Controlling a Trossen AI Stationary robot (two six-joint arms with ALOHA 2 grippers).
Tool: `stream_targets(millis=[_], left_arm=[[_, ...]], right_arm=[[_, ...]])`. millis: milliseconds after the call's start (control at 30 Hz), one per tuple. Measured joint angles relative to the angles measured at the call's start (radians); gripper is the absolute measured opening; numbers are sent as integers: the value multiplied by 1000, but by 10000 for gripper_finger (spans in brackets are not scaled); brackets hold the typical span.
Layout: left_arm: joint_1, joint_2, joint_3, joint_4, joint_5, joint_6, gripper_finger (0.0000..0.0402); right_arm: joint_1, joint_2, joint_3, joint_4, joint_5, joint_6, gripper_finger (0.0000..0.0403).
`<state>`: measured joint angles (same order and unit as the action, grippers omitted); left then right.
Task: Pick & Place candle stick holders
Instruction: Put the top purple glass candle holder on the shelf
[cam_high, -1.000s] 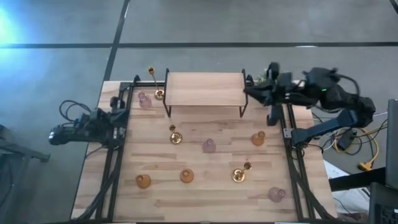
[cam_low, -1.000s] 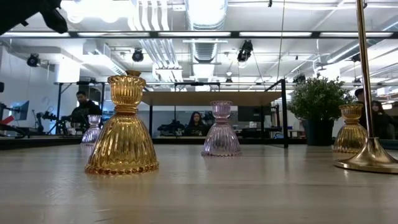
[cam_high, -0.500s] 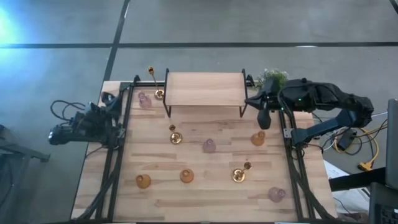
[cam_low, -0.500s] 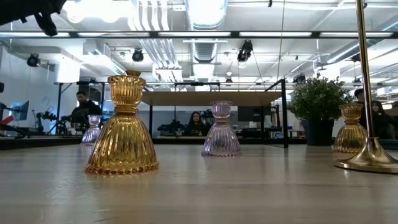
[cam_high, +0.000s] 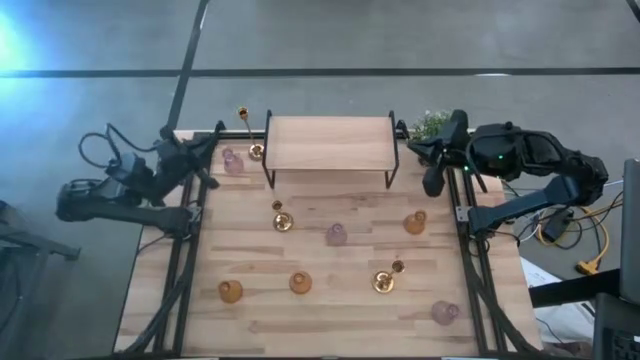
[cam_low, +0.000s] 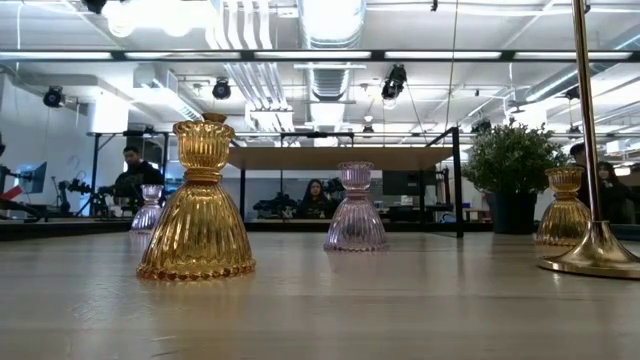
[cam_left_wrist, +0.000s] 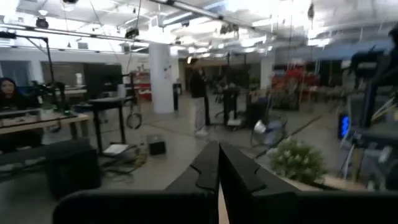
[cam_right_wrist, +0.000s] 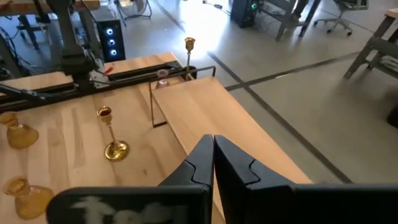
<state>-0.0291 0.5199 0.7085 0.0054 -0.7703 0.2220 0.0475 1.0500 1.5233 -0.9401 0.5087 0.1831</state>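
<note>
Ribbed amber glass holder (cam_low: 197, 205), bell-shaped, on grained wooden table (cam_low: 320, 310)

This is a robotics lab: open ceiling ducts (cam_low: 330, 25), desks (cam_left_wrist: 37, 121) with seated people (cam_low: 315, 197), and other robot rigs (cam_right_wrist: 71, 43).

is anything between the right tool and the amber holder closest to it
Nothing visible. In the high view the right tool, shut, hangs by the small wooden shelf's right end, and the amber holder stands just below it in the picture on bare table. The potted plant sits behind the tool.
</note>
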Motion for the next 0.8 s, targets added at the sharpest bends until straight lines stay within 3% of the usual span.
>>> stream_targets(millis=[233, 400, 600, 800], left_arm=[[75, 82, 13, -24, -80, -44, 79], [168, 85, 4, -199, -80, -203, 147], [262, 99, -51, -284, 43, -243, 191], [348, 97, -199, -165, 129, -246, 194]], right_arm=[[0, -32, -81, -12, 3, 19, 8], [0, -69, -155, -14, 18, 88, 8], [0, -133, -246, -10, 61, 150, 8], [-1, -219, -329, 15, 106, 160, 8]])
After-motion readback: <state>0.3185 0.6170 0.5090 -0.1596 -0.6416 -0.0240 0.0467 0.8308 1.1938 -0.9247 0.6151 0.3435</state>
